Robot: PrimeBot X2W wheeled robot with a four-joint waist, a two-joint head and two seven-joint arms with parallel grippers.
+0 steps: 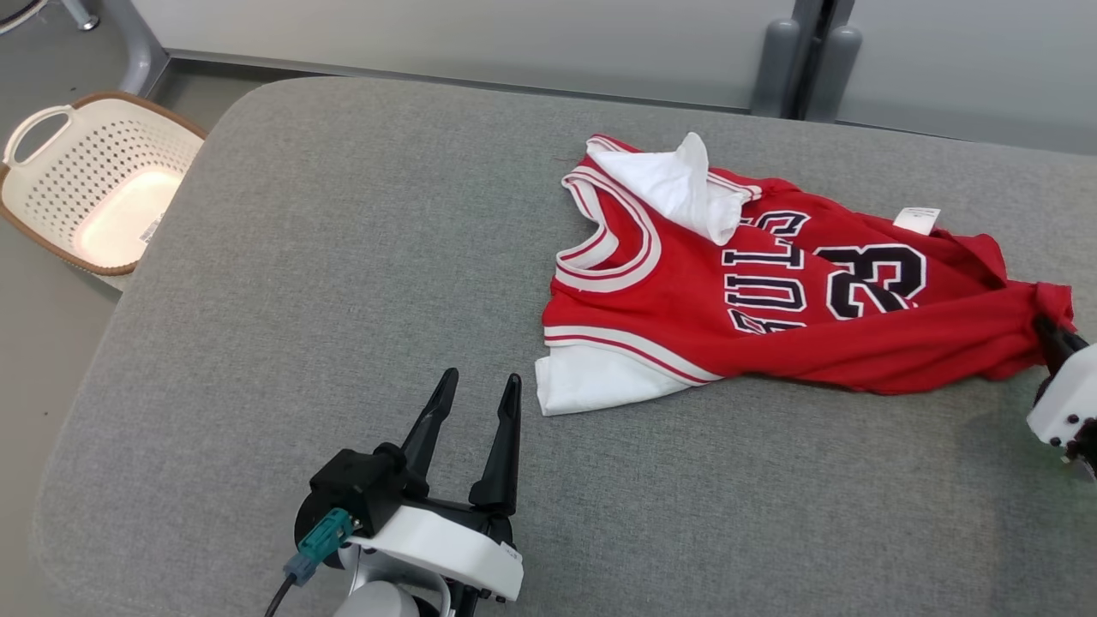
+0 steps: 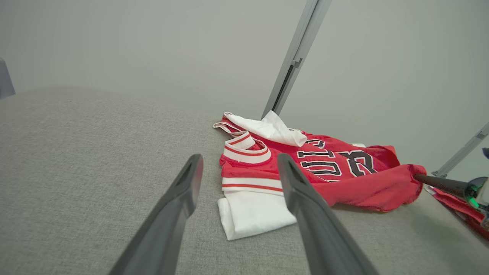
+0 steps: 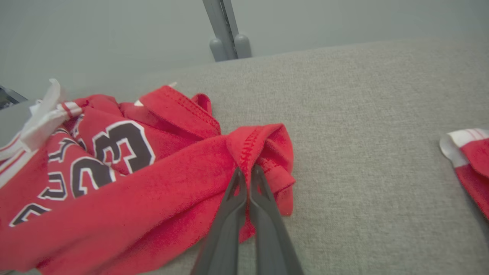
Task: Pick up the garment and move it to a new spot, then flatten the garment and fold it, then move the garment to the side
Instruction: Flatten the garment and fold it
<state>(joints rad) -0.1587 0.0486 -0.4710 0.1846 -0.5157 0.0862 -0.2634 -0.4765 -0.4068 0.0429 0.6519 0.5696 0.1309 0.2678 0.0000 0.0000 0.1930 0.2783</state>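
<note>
The left gripper (image 1: 482,377) hovers over the grey padded table (image 1: 343,257) with its two dark fingers (image 2: 179,198) spread wide apart and nothing between them. They touch neither cloth nor anything else that can be made out. In the left wrist view the white sleeve (image 2: 252,214) of the red jersey (image 2: 363,191) lies flat on the table just ahead of the fingertips, in line with the gap between them and closer to the right-hand finger. In the head view that sleeve sits near the tips, slightly ahead and off to their right, but apart from them.

The right gripper (image 3: 247,170) has its fingers pressed together, with a bunched fold of the jersey's stitched red hem pinched between the tips. The cloth gathers into a small knot around the fingertips and drapes down on both sides of them. From that pinched corner the jersey stretches away to the fingers' left, lying crumpled on the table with its dark numbers and letters facing up. A second white sleeve (image 1: 686,184) is flopped over the striped neckline at the far end.

Off to the right of the right fingers, well apart, another piece of red and white cloth (image 3: 470,160) lies on the table. A white basket (image 1: 94,188) stands beyond the table's left edge, far from either set of fingers.
</note>
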